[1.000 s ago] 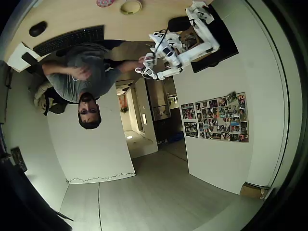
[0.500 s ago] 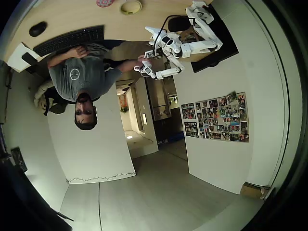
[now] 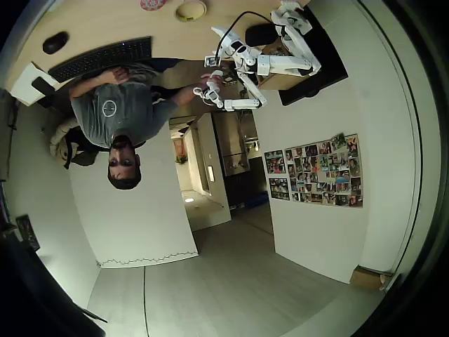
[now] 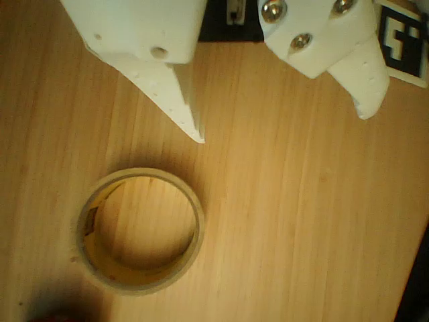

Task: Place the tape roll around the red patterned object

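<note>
End effector [image 4: 281, 127] wide open — empty; tape roll [image 4: 139, 230] flat on table [image 4: 301, 221] below.

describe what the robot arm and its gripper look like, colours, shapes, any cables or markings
The arm is white plastic with a black cable looping over it. In the wrist view the gripper has two white tapering fingers dotted with small holes, silver screws near the right one's base, and a black-and-white square marker beside it.

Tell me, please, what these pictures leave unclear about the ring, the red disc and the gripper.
- Red patterned object, overhead view: cut by the top edge and too small to read its pattern.
- Tape roll, wrist view: its surroundings run past the frame edges.
- Gripper, wrist view: open; its height above the table cannot be judged.
</note>
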Available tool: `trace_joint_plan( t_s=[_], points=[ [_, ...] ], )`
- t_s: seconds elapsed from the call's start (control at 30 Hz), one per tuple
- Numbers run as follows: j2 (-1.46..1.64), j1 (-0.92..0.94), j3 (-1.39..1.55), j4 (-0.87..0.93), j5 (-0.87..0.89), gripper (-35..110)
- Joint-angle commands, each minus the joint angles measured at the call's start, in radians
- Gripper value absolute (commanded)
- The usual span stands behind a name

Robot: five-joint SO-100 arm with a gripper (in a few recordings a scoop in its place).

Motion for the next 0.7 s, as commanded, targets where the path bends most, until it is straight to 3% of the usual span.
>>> trace_joint_plan(
  t_s=[0.0,0.67],
  points=[
    [0.0,-0.005,0.003,0.003,0.002,54],
    [-0.064,0.041,0.046,-0.041,0.043,54]
  ],
)
